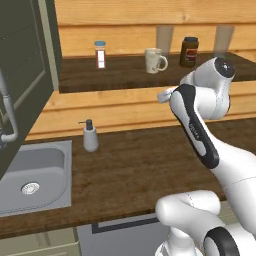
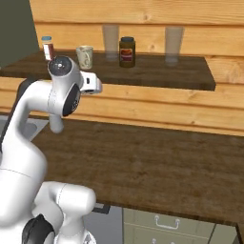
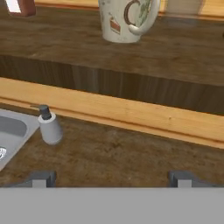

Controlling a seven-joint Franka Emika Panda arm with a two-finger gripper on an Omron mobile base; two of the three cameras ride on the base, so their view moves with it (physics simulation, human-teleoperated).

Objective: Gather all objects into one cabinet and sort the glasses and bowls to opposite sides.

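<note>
My gripper [image 3: 111, 179] is open, its two fingertips [image 3: 41, 178] far apart with nothing between them. It hovers over the dark wooden counter [image 3: 131, 153] and looks toward the wall shelf. The hand [image 2: 91, 83] sits level with the shelf's front edge, just ahead of the arm's white wrist. At the far left hangs the olive-grey cabinet door [image 1: 27, 70] with its long grey bar handle [image 1: 6, 102]. It stands swung open, and the cabinet's inside is hidden. The glasses stand on the wall shelf, and the bowls are out of view.
A dark-brown wood shelf [image 1: 125, 75] carries a small shaker [image 1: 100, 54], a cream printed mug [image 1: 155, 60], a dark jar [image 1: 189, 51] and two tall translucent glasses [image 2: 110, 42]. A soap dispenser [image 1: 90, 136] stands beside the steel sink [image 1: 45, 172].
</note>
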